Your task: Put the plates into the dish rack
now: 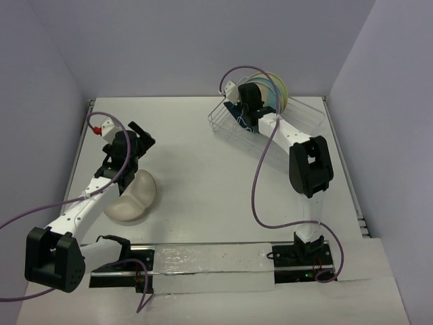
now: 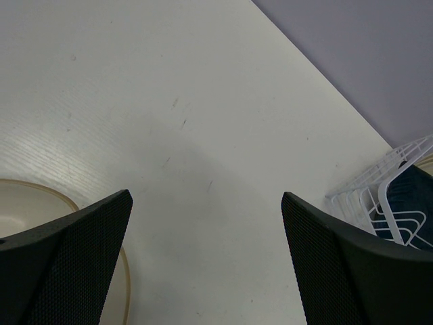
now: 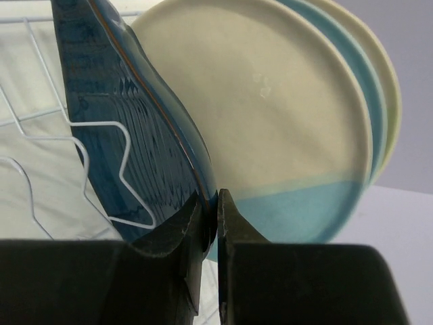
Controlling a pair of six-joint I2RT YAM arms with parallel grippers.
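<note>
My right gripper (image 3: 216,203) is shut on the rim of the dark blue leaf-shaped dish (image 3: 128,122), which stands upright among the white wire prongs of the dish rack (image 3: 101,128). Right behind the dish stand a cream and pale blue plate (image 3: 270,115) and two more plates (image 3: 389,101). In the top view the right gripper (image 1: 247,103) is inside the rack (image 1: 226,125) at the back right, next to the standing plates (image 1: 277,91). My left gripper (image 1: 139,141) is open and empty above the table, just beyond the cream divided plate (image 1: 132,198).
In the left wrist view the open left gripper (image 2: 206,203) frames bare table, with the cream plate's rim (image 2: 27,193) at the lower left and the rack's corner (image 2: 379,196) at the far right. Walls enclose the table on three sides.
</note>
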